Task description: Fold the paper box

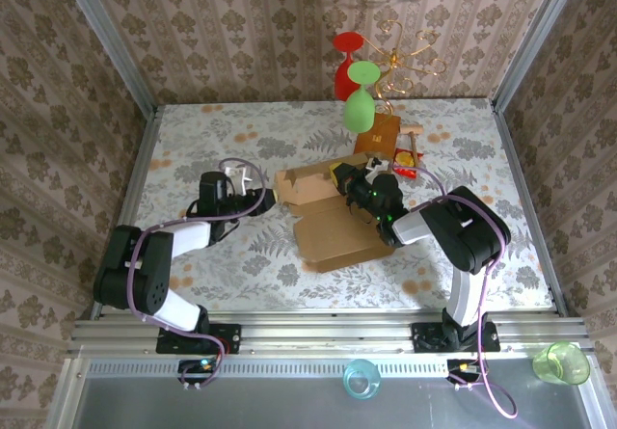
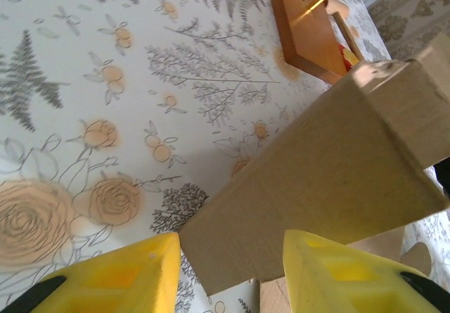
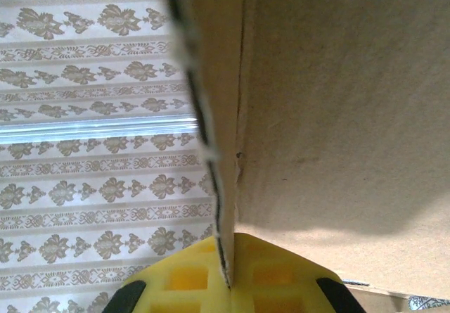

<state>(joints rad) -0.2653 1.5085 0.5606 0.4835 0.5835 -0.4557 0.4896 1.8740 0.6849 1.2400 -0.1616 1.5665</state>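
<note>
The paper box is seen partly folded at the middle of the flowered table, with an arm at each side.

Nearest, a teal cup and a green cup are set on the front ledge. Beyond the arm bases, the box's flat panel lies on the cloth with walls raised along its far edge. The left gripper is held released at the box's left end, its yellow fingers spread apart and the end of a cardboard flap lying between them. The right gripper is clenched on the edge of an upright cardboard wall at the box's far side. Just behind, a smaller orange-brown box is placed, and farther back a green glass and a red glass are hung on a gold stand.
</note>
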